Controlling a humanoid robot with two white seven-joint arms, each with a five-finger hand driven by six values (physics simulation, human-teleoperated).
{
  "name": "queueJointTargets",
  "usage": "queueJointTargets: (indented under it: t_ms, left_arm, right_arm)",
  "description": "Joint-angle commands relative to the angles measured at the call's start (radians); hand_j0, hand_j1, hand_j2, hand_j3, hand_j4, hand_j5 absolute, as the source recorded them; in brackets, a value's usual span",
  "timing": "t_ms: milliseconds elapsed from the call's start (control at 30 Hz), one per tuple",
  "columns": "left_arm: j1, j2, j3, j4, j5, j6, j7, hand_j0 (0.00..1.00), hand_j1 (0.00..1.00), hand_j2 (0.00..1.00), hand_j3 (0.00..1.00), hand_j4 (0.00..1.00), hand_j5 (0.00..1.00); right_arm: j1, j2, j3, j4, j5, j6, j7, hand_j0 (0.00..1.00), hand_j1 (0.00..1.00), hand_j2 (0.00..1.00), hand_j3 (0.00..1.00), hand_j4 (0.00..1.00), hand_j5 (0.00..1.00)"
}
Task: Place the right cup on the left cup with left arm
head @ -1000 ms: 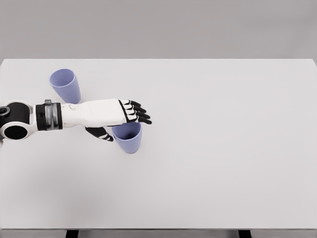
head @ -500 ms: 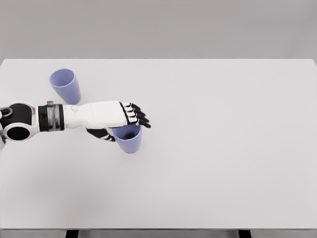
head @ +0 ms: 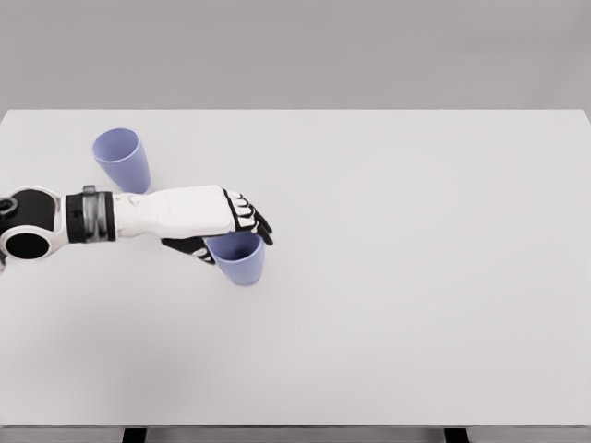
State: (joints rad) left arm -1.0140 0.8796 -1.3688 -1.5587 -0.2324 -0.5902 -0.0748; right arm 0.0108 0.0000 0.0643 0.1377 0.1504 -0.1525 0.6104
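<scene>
Lavender right cup (head: 242,263) grasped by left hand (head: 222,226); left cup (head: 123,160) apart; no writing legible.

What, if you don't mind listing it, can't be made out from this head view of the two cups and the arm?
- Contact between the left robot hand and the right cup: the hand covers the cup's far rim, so a closed grasp cannot be confirmed.
- The left arm's upper part: cut off by the picture's left edge.
- The right arm: out of view.
- The left cup base: hidden behind its own body.

2 lilac cups (head: 242,261) (head: 121,159), white table (head: 416,277)
</scene>
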Motion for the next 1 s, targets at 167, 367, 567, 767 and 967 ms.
queueJointTargets:
  t_ms: [167,367,567,767,967]
  left_arm:
    - [-0.028,0.055,0.036,-0.003,0.053,-0.021,-0.003,0.62,0.62,0.62,0.62,0.62,0.62]
    - [-0.078,0.094,0.036,0.0,0.082,-0.021,-0.005,0.62,0.62,0.62,0.62,0.62,0.62]
    - [-0.118,0.114,0.036,0.023,0.119,-0.021,-0.005,0.62,0.62,0.62,0.62,0.62,0.62]
    - [-0.152,0.113,0.036,0.092,0.148,-0.021,-0.006,0.62,0.62,0.62,0.62,0.62,0.62]
    - [-0.175,0.101,0.036,0.152,0.156,-0.021,-0.006,0.62,0.62,0.62,0.62,0.62,0.62]
  right_arm:
    - [0.002,0.0,0.0,0.0,0.002,-0.001,0.0,1.0,1.0,1.0,1.0,1.0,1.0]
    - [0.0,0.0,0.0,0.0,0.002,-0.001,0.0,1.0,1.0,1.0,1.0,1.0,1.0]
    - [0.002,0.0,0.0,0.0,0.002,-0.001,0.0,1.0,1.0,1.0,1.0,1.0,1.0]
    - [0.002,0.0,0.0,0.0,0.002,-0.001,0.0,1.0,1.0,1.0,1.0,1.0,1.0]
    - [0.0,0.0,0.0,0.0,0.002,-0.001,0.0,1.0,1.0,1.0,1.0,1.0,1.0]
